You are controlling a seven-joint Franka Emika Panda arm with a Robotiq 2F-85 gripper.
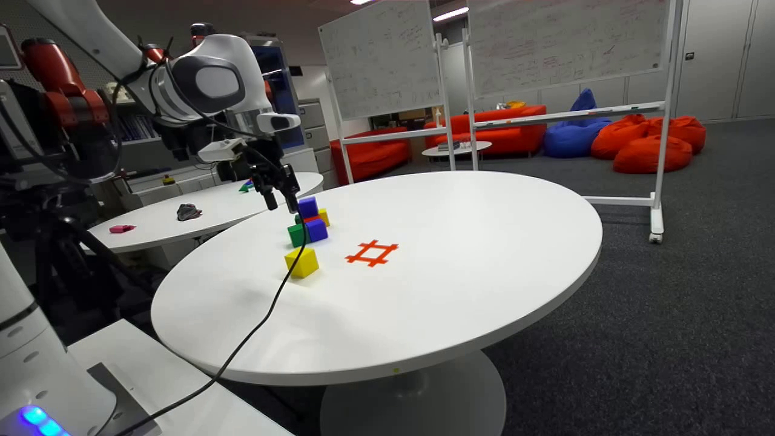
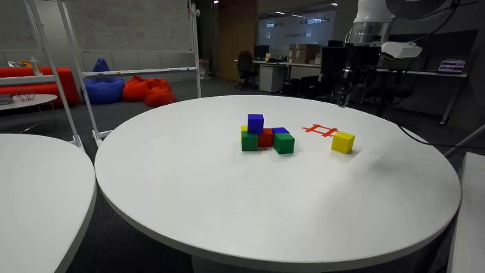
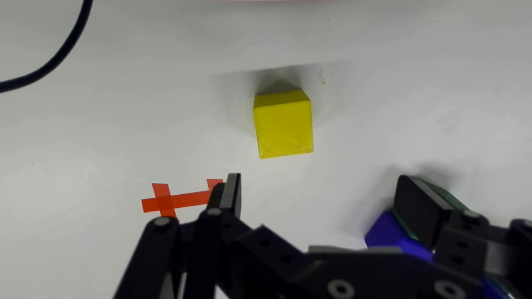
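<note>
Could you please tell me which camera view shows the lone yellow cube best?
The wrist view: there the yellow cube appears largest, from above, with nothing in front of it. Both exterior views show it smaller and at an angle; in an exterior view the cable partly covers it.

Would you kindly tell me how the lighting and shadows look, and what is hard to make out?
Wrist view: the lone yellow cube has crisp edges, with a soft shadow at its upper edge; in an exterior view, the end effector blends into the dim background; in both exterior views, diffuse shadows fall near that cube, and writing on the whiteboards is mostly illegible.
</note>
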